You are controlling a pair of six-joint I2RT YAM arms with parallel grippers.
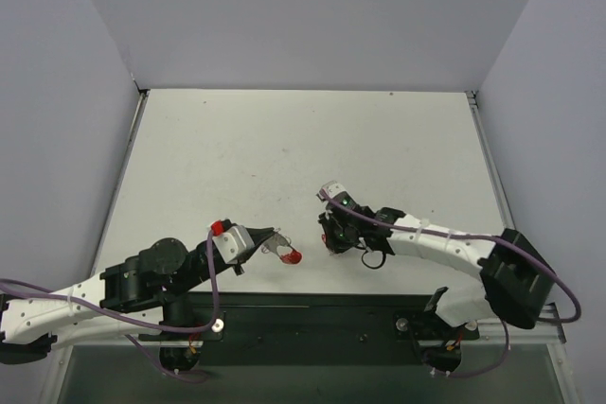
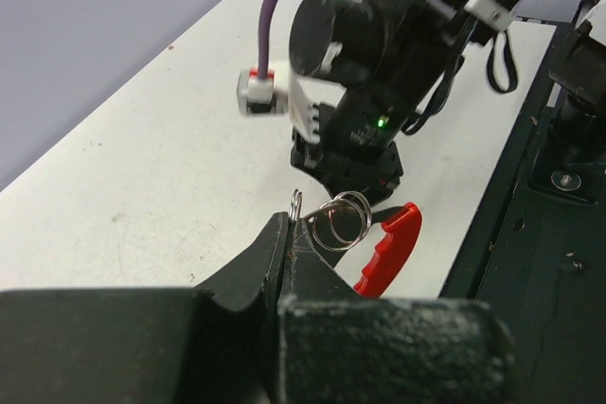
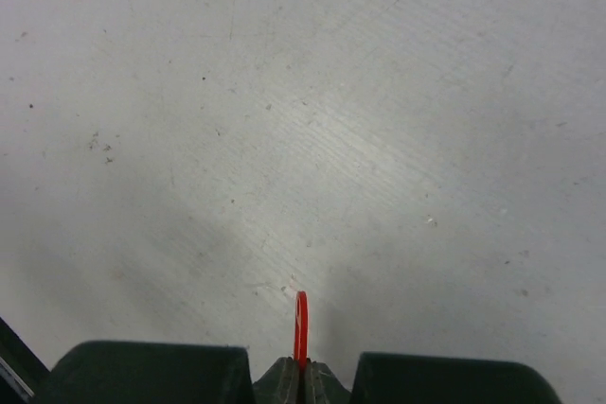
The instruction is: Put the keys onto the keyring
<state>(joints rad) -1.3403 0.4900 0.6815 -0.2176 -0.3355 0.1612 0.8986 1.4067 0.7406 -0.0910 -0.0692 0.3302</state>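
My left gripper [image 1: 275,241] is shut on one of the thin silver wire rings [image 2: 343,219] of the keyring. Its red curved clip [image 2: 388,251] hangs just beyond the fingertips, well above the table, and also shows in the top view [image 1: 292,256]. My right gripper [image 1: 333,237] points down at the table a short way right of the clip. It is shut on the key [image 3: 301,326], a tiny red tag seen edge-on sticking out of the closed jaws. In the left wrist view the right gripper [image 2: 355,172] stands just behind the rings, apart from them.
The white table [image 1: 284,149] is walled by grey panels at the back and sides. A black base strip [image 1: 312,314] runs along the near edge, close below both grippers. The right arm's purple cable [image 2: 275,7] loops above the wrist.
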